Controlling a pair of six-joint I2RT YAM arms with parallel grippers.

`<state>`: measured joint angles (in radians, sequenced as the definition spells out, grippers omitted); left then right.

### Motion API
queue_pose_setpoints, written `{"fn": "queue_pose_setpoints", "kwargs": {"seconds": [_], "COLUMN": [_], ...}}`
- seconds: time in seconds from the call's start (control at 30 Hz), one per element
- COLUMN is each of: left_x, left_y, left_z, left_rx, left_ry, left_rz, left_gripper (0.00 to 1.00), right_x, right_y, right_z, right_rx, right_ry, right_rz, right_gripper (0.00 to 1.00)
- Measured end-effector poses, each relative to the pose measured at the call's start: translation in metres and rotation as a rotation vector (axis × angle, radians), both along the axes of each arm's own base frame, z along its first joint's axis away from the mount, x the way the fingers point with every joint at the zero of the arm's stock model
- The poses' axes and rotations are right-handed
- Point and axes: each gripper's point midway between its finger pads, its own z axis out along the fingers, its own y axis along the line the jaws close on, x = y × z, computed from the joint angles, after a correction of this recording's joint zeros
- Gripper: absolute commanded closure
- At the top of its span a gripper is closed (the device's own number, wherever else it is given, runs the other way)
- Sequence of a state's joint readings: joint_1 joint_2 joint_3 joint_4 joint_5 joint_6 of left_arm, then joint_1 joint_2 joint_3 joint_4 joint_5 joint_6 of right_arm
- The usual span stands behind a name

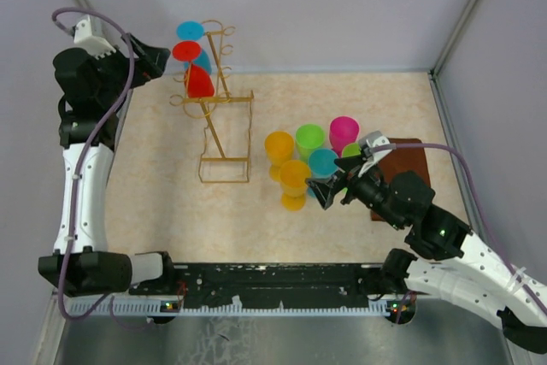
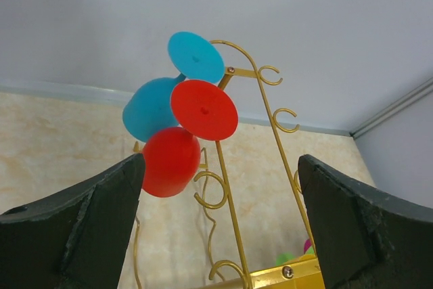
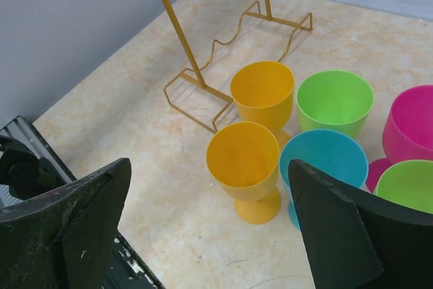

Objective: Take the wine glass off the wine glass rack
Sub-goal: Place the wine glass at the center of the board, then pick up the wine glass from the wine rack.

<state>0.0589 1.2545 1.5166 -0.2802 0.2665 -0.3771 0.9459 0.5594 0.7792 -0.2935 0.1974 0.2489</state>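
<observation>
Holding L hand [image 1: 162, 59] wide apart near top of wine glass rack [image 2: 230, 208], gripping nothing. Seeing red wine glass [image 2: 169, 160] hanging bowl-down on rack at far-left of surface [image 1: 154, 177], blue glass [image 2: 150, 116] just behind. Holding R hand [image 1: 320, 192] apart too, empty, beside upright glasses, w/ orange one [image 3: 245, 160] nearest.

Bright, even light; shadows seemingly faint.

The wine glass rack [image 1: 219, 130] stands on the tabletop [image 1: 162, 168] left of centre, with two wine glasses [image 1: 199, 83] hanging from its far-left hooks. A cluster of upright wine glasses [image 1: 295, 179] stands to its right, with a flat board [image 1: 406, 158] just right of them.
</observation>
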Motion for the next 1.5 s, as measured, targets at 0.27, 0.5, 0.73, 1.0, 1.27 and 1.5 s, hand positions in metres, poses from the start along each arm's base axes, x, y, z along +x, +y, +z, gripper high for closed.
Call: {"fn": "queue_pose_setpoints", "kwargs": {"seconds": [0.27,0.5,0.73,1.0,1.27,1.5], "left_x": [0.038,0.077,0.090,0.093,0.095,0.096], "left_y": [0.006,-0.005,-0.011,-0.011,-0.010,-0.010], "left_z": [-0.032,-0.078,-0.088,-0.069,-0.064,-0.066], "left_rx": [-0.186,-0.310,-0.370,-0.402,-0.424,-0.436], "left_ry": [0.048,0.163,0.193,0.124,0.109,0.112], "left_rz": [-0.101,-0.194,-0.245,-0.252,-0.242,-0.240], "left_gripper": [0.18,0.29,0.32,0.43,0.51,0.52], "right_x": [-0.001,-0.004,-0.006,-0.006,-0.007,-0.007], "right_y": [-0.005,-0.006,-0.006,-0.006,-0.006,-0.006], "right_z": [-0.014,-0.022,-0.018,-0.018,-0.018,-0.018], "right_rx": [-0.026,-0.031,-0.011,-0.002,0.005,0.006], "right_ry": [0.056,0.096,0.105,0.112,0.118,0.119], "right_rz": [-0.026,-0.024,-0.021,-0.023,-0.024,-0.024], "right_gripper": [0.01,0.01,0.01,0.01,0.01,0.01]}}
